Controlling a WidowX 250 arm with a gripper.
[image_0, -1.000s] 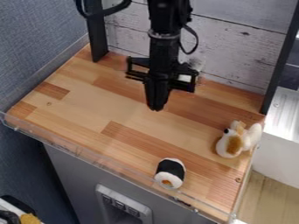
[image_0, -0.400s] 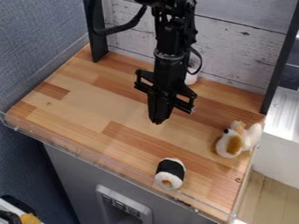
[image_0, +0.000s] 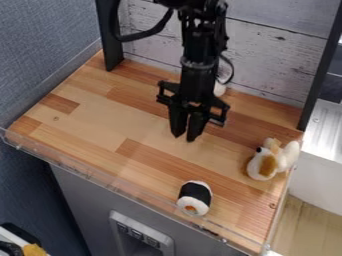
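The black gripper (image_0: 186, 137) hangs over the middle of the wooden table, its two fingers slightly parted and nothing between them. Below and in front of it, close to the table's front edge, lies a plush sushi roll (image_0: 195, 198), white with a black band and an orange spot at its end. A brown-and-white plush dog (image_0: 262, 167) rests near the right edge. Behind the arm, by the back wall, part of a white object (image_0: 220, 89) peeks out. The gripper touches none of these.
A clear raised lip (image_0: 100, 176) runs along the front of the wooden table (image_0: 87, 120). Dark posts stand at the back left (image_0: 110, 37) and back right (image_0: 322, 75), with a whitewashed plank wall (image_0: 274, 45) between them.
The gripper has come forward and slightly right from the back, and its fingers, together before, now stand a little apart. Both plush toys have stayed in place.
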